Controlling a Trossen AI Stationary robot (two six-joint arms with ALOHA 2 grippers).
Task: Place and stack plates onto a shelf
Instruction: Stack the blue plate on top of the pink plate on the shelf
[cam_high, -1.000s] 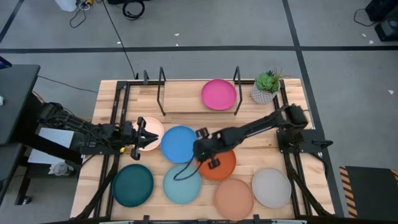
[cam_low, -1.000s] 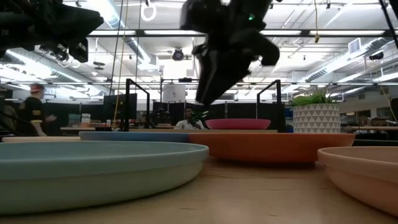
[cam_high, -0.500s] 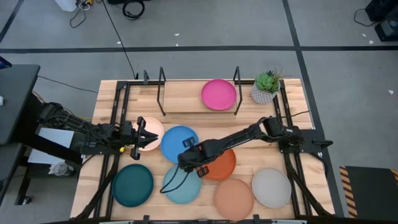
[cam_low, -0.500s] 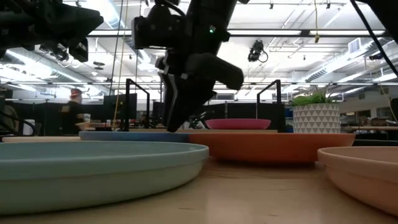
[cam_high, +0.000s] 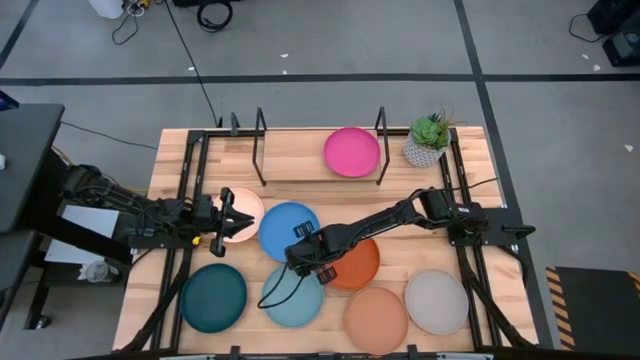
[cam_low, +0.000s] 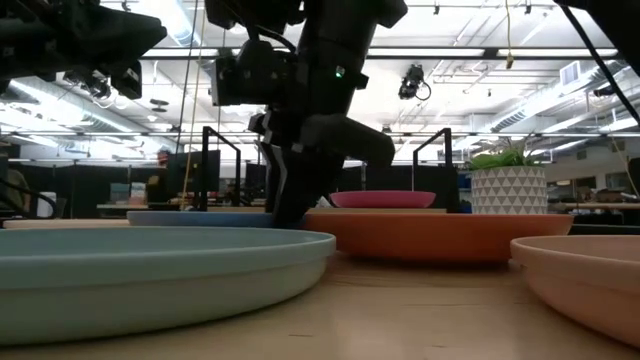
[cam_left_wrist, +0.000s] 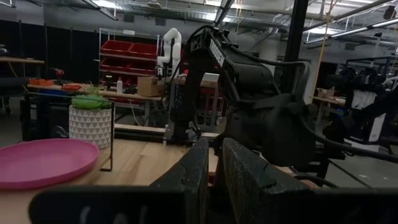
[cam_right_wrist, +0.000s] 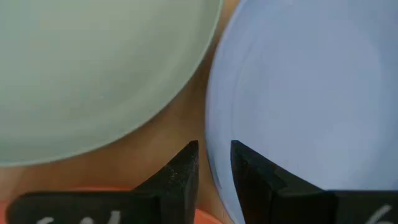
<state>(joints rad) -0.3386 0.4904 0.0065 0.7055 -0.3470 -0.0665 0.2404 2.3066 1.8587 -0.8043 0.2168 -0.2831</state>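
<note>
1. Right now the right gripper (cam_high: 303, 253) sits low at the blue plate's (cam_high: 288, 230) near rim, mid-table, the light blue plate (cam_right_wrist: 93, 68) just beside; the shelf (cam_high: 300, 165) runs along the far edge.
2. Its fingers (cam_right_wrist: 180, 171) are nearly closed, straddling that rim; whether they grip is unclear.
3. Left gripper (cam_high: 222, 217) waits over the cream-pink plate (cam_high: 243, 212), nearly closed and empty.

The right arm reached across the surface (cam_high: 170, 170) toward its middle, wrist bent down, its gripper (cam_high: 300, 254) low with the fingers (cam_right_wrist: 180, 171) nearly together. The left arm lay level along the surface's left side, its gripper (cam_high: 226, 215) hanging above it, fingers (cam_left_wrist: 193, 165) almost closed.
</note>
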